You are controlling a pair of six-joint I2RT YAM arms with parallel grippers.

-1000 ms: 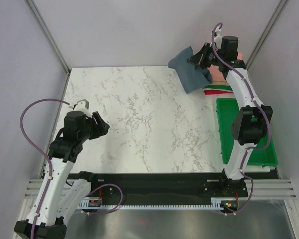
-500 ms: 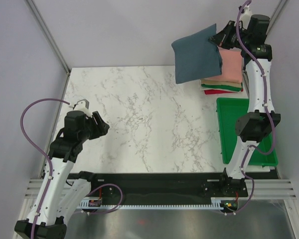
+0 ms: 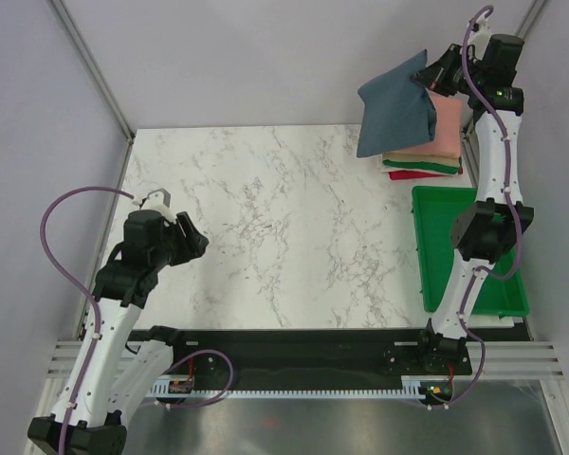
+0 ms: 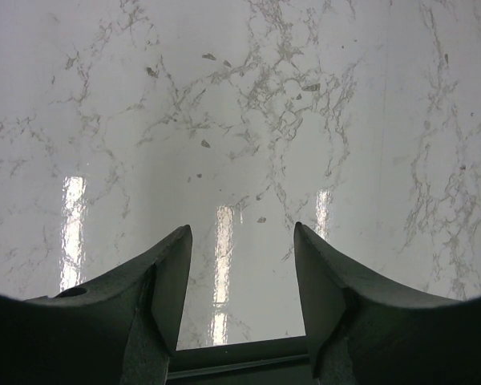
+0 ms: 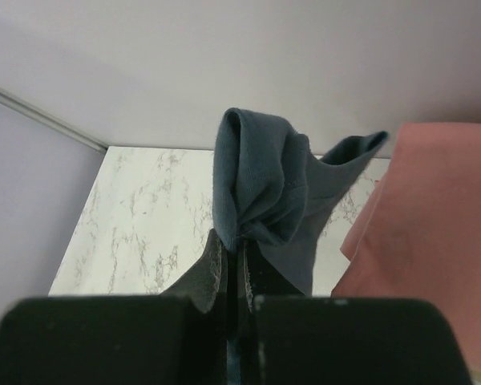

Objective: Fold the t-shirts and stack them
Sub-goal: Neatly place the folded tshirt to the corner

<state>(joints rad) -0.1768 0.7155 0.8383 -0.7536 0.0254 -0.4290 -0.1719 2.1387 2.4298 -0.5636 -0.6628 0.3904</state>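
My right gripper (image 3: 435, 76) is clamped on a bunched edge of the slate blue-grey t-shirt (image 3: 395, 116), holding it raised by the folded stack (image 3: 427, 167), apparently brushing the salmon-pink shirt (image 3: 446, 128) on top. My left gripper (image 4: 240, 269) hangs, fingers apart, over the marble table (image 3: 266, 209).

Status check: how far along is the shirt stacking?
Done: a folded stack, salmon-pink on top, sits at the far right. In hand: the right gripper is shut on the folded blue-grey shirt, raised by the stack. Remaining: lowering and releasing it. The left gripper is open, idle.
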